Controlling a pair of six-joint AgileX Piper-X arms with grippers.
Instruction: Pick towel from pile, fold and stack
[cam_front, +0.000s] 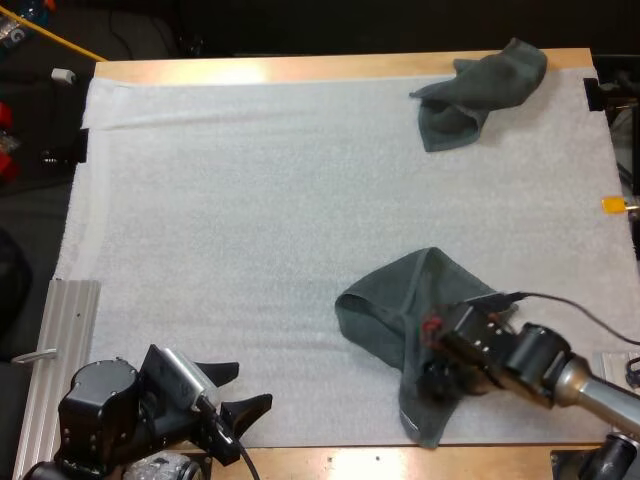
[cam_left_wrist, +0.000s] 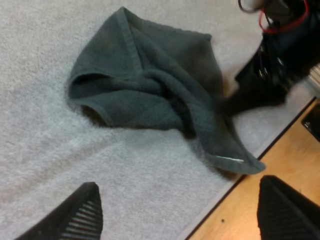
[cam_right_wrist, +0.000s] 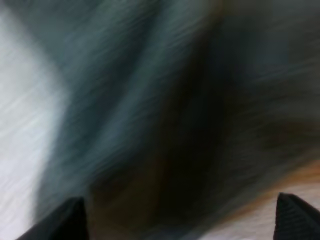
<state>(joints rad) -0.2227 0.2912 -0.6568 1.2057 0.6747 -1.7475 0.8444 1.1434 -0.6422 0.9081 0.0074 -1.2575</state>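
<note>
— Right gripper (cam_right_wrist: 181, 197): fingers spread wide, low over the crumpled towel (cam_front: 395, 300), nothing pinched.
— Where does that towel lie?
— Near the mat's (cam_front: 250, 200) front edge, towards my right side, one corner trailing almost to the bare table (cam_front: 350, 462) wood.
— What could go wrong?
— Closing on a thick fold could catch two layers at once, I'd judge, so it would hang bunched instead of spreading. A pull toward the edge might drag it off the mat.
— Anything else nearby?
— Second towel (cam_front: 480, 85) bunched at the far right corner, well apart. Left gripper (cam_front: 252, 386) sits at the near left, fingers apart, clear of cloth.
</note>
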